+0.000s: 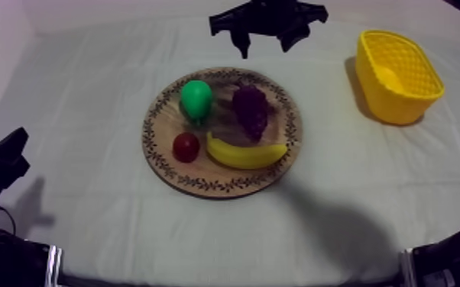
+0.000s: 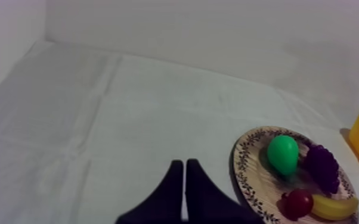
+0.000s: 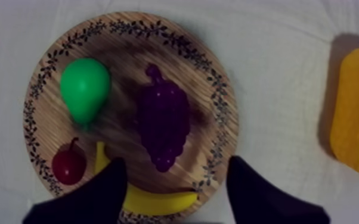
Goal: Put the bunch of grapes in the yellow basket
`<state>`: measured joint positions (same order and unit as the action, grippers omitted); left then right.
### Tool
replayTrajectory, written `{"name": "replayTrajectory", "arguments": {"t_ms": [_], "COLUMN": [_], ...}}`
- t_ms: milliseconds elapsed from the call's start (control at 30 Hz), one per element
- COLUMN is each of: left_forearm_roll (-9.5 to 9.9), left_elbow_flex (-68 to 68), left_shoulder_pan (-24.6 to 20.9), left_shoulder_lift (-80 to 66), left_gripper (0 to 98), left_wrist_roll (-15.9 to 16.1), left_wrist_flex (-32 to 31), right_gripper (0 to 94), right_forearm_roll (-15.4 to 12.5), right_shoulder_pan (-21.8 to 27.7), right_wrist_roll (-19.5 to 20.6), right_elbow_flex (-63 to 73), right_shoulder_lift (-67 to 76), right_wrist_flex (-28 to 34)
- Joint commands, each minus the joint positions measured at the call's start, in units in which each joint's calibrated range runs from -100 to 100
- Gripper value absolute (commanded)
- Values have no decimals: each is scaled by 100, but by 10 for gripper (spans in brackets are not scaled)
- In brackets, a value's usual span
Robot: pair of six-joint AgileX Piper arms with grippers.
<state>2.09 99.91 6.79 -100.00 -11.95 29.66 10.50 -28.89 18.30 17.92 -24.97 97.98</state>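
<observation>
Right end effector (image 3: 176, 164) hangs over the wooden board (image 3: 128, 42) with its two black fingers (image 3: 107, 190) spread wide, gripping nothing and clear of the fruit; between the fingers, nearest, lies the banana (image 3: 158, 204) along the board's rim; just past it is the bunch of grapes (image 3: 163, 119), the tapered end towards the banana, the broad end and short stem away from it. The bunch is dark purple and knobbly, lying flat on the wood near the middle of the board, towards the basket side; the green pear (image 3: 84, 86) is beside it and the small red fruit (image 3: 68, 164) is by the banana's end. The yellow basket (image 1: 401, 76) stands on the desk (image 1: 88, 91) well apart from the board, off its right side. In the top view the right arm comes in over the desk's far edge, its fingers pointing down beyond the board's far rim. Left end effector (image 2: 185, 179) sits low at its own side, fingers together as a narrow wedge over bare cloth, away from the board.
</observation>
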Motion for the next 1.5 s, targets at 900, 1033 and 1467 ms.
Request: {"name": "replayTrajectory", "arguments": {"t_ms": [900, 1033, 1467], "left_forearm_roll": [-1, -1, -1], "left_elbow_flex": [-2, -2, -2], "left_shoulder_pan": [-2, -2, -2], "left_shoulder_lift": [0, 0, 0], "left_gripper": [1, 1, 1], "left_wrist_roll": [1, 1, 1], "left_wrist_flex": [0, 0, 0], "right_gripper": [714, 713, 700], "right_forearm_roll": [-214, -199, -152], "right_shoulder_pan": [120, 112, 202], "right_wrist_roll": [216, 203, 141], "right_elbow_flex": [-843, -776, -254], "right_shoulder_lift": [-730, -1028, -2023], "right_wrist_flex": [-1808, -1950, -2132]}}
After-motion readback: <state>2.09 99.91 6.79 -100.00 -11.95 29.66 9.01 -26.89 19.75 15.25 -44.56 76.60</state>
